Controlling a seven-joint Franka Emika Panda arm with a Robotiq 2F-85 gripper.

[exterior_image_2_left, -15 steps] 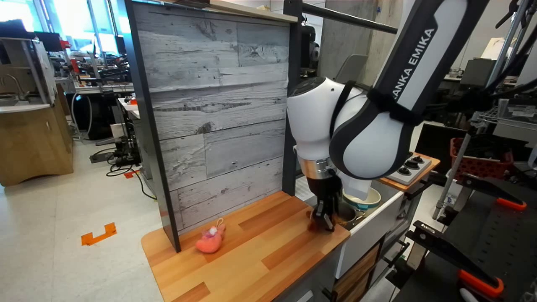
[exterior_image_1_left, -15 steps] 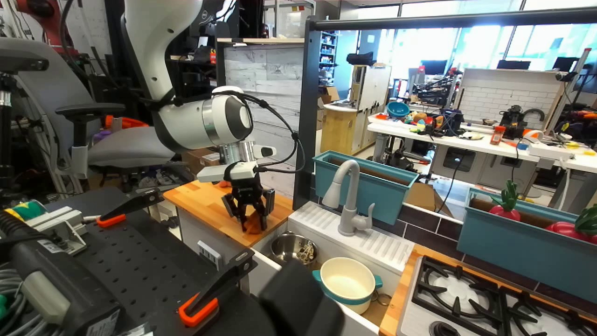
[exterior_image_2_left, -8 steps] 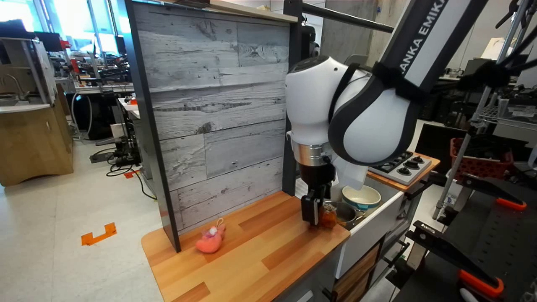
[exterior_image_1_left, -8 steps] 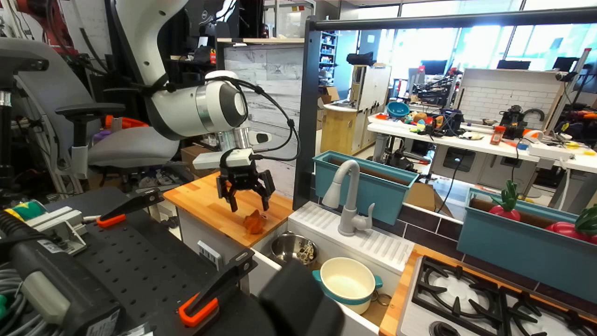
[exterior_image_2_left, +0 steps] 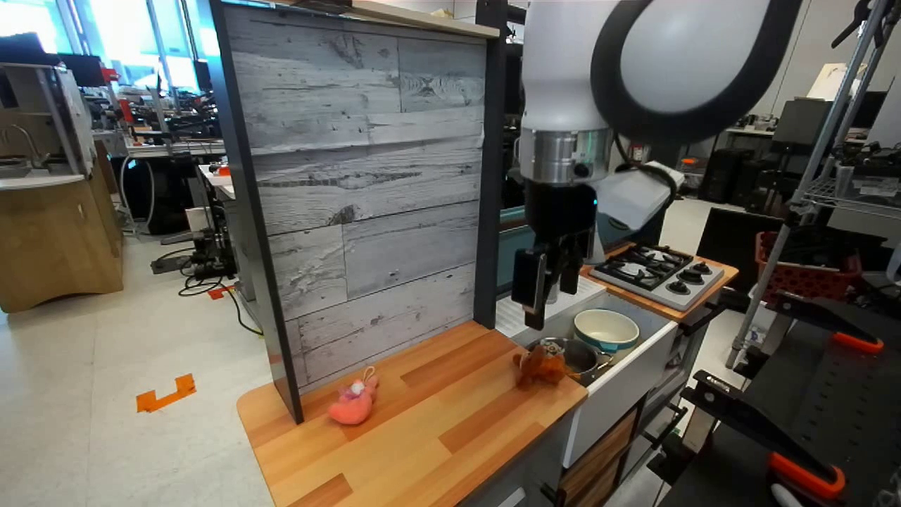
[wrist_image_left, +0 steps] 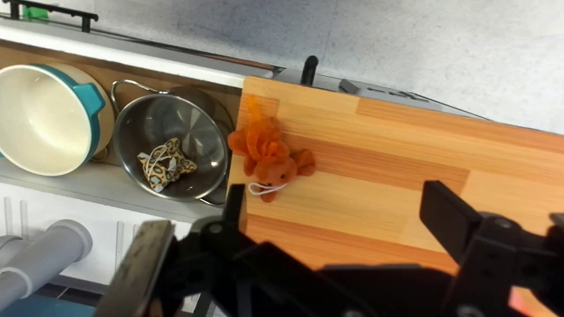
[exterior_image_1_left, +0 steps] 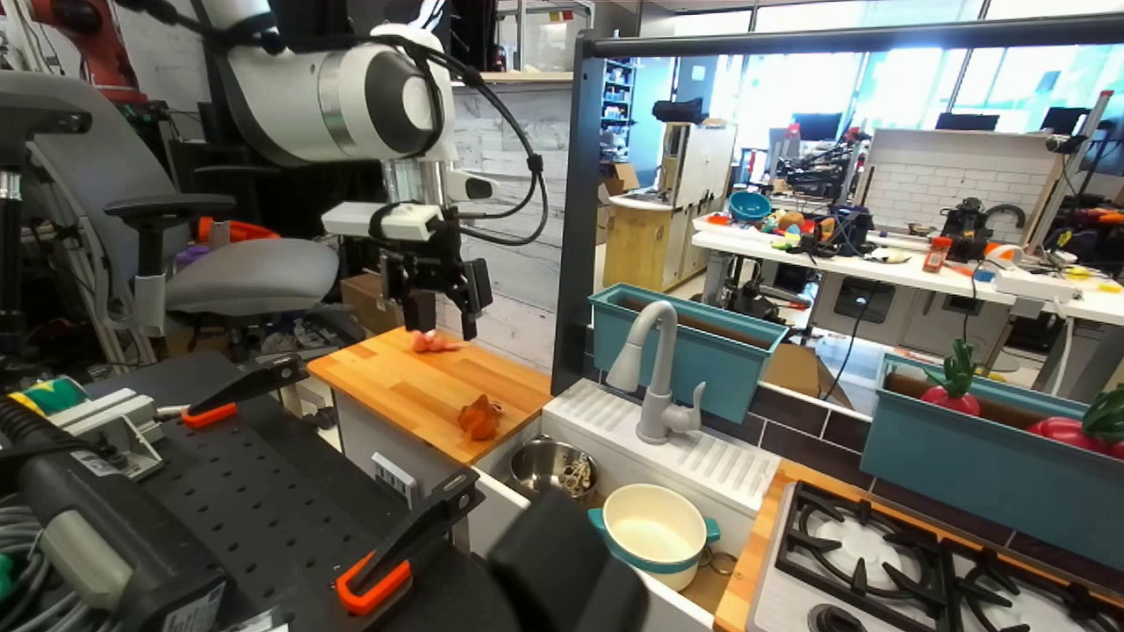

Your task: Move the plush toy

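Indoors, a wooden countertop [exterior_image_2_left: 422,422] above pale flooring [exterior_image_2_left: 84,394] bears an orange plush toy [wrist_image_left: 274,165].

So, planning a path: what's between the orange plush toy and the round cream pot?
In the wrist view, a round silver metal pot holding a spotted tan toy.

board [exterior_image_2_left: 440,408]: free between orange toy [exterior_image_2_left: 540,367], pink toy [exterior_image_2_left: 353,404] | panel [exterior_image_2_left: 380,176]: blocks edge | faucet [exterior_image_1_left: 660,386]: clearance unclear
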